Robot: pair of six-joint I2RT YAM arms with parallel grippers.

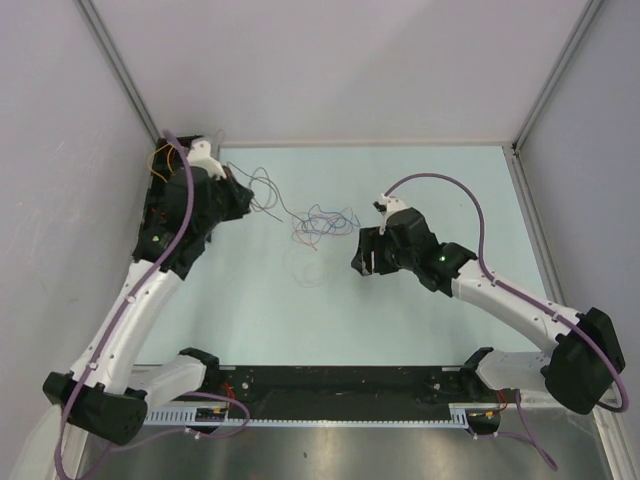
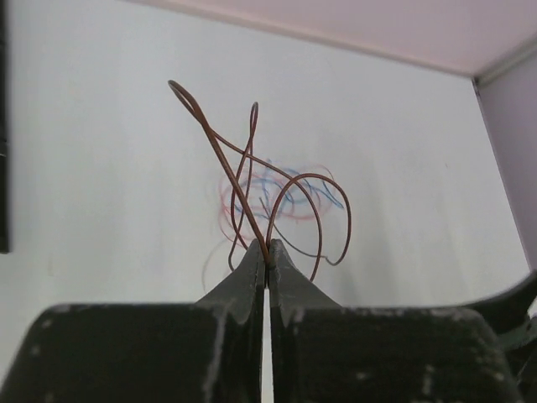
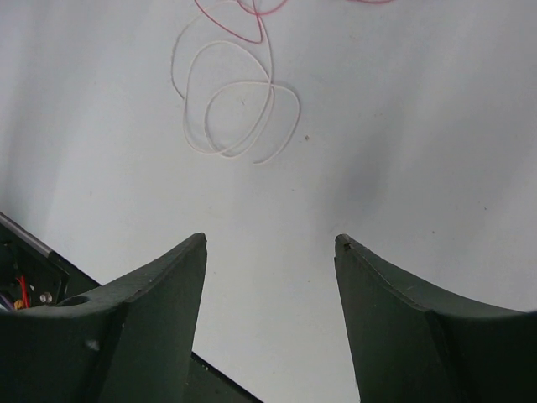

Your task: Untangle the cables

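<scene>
While in left gripper, one cable.

Nothing readable in any view: no text, labels, brands or numbers. The black base plate and the slotted rail at the near edge show only fine detail, too small to make out as characters.

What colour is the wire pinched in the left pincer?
Reddish brown; the wire shows best in the left wrist view.
</scene>
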